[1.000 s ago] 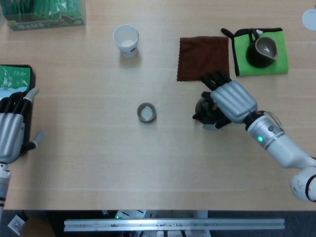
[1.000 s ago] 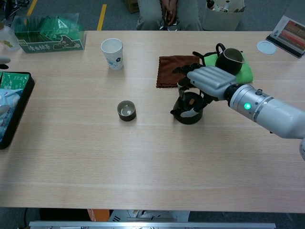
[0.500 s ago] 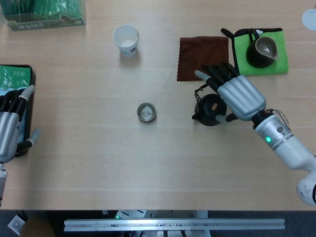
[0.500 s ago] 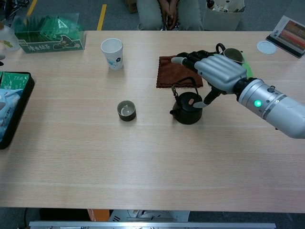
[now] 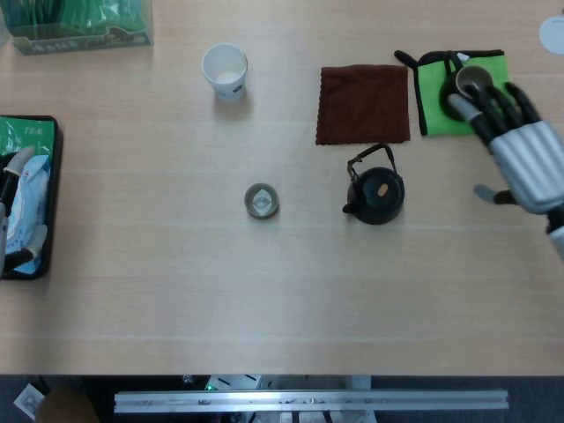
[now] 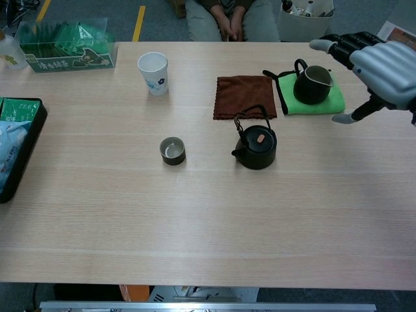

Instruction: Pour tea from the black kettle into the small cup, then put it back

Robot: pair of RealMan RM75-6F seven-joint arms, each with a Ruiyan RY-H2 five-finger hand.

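The small cup (image 5: 262, 201) is a low, dark-rimmed round cup near the middle of the table (image 5: 176, 291), with a pale liquid showing inside. To its right, well apart, the black kettle (image 5: 377, 194) stands upright on bare wood, just below the brown cloth (image 5: 364, 104); it is squat and round, its lid on with a small orange knob at the centre, its thin wire handle raised, its spout pointing left toward the cup. A white paper cup (image 5: 225, 71) stands farther back; what it holds cannot be told. A dark pitcher (image 6: 311, 84) sits on the green mat (image 6: 327, 103). A black tray (image 5: 44, 257) at the left edge holds packets. The right hand (image 5: 522, 150) hovers at the right edge with fingers spread, holding nothing. The left hand is partly in sight over the tray.
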